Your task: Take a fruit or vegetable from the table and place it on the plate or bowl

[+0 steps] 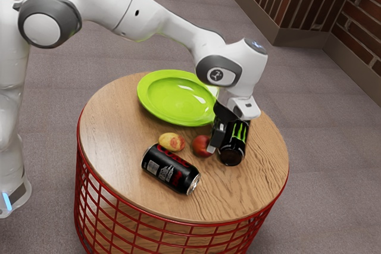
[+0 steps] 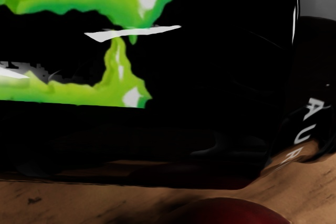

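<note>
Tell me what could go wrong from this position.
1. The gripper hangs between the red fruit and the can with the green logo, very close to both. It may grab or knock the can instead.
2. If nudged, the round red fruit could roll toward the yellowish fruit beside it.

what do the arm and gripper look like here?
The arm is glossy white rounded links with grey joint caps; the wrist cap carries a white round logo. The gripper is black under a white hand block. Blue light at the base.
</note>
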Motion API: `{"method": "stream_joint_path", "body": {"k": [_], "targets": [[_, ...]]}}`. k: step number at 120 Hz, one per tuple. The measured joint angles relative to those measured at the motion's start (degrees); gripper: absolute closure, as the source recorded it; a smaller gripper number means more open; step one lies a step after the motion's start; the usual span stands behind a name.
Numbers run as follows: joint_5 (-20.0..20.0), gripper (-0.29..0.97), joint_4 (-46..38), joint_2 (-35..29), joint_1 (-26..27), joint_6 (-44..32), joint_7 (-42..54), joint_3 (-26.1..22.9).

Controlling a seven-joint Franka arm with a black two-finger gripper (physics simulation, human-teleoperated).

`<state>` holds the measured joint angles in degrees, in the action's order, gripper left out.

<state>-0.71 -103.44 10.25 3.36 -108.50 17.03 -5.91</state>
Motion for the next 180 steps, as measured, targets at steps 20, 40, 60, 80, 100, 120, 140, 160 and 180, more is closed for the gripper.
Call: {"method": "stream_joint_path", "body": {"k": [20, 40, 60, 80, 100, 120, 140, 160, 180], "targets": [[-0.04, 0.02, 0.64, -0.31, -0.03, 0.41, -0.22, 0.02], [-0.03, 0.02, 1.26, -1.75, 0.16, 1.83, -0.47, -0.06], [0.00, 0.02, 0.22, -2.02, -0.09, 3.00, -0.68, 0.08], [-0.04, 0.02, 0.04, -1.45, 0.20, 3.22, -0.87, 0.11], [-0.32, 0.02, -0.11, -0.28, 0.20, 3.21, -1.05, 0.11], [-0.78, -0.02, -0.82, 0.41, 0.17, 3.17, -1.14, 0.10], [-1.69, -0.26, -1.16, 1.07, 0.56, 3.04, -0.74, 0.10], [-1.61, -0.14, -0.98, 0.93, 0.59, 3.09, -0.44, 0.13], [-0.32, -0.04, -0.73, 0.91, 0.58, 3.24, -0.51, 0.11]]}}
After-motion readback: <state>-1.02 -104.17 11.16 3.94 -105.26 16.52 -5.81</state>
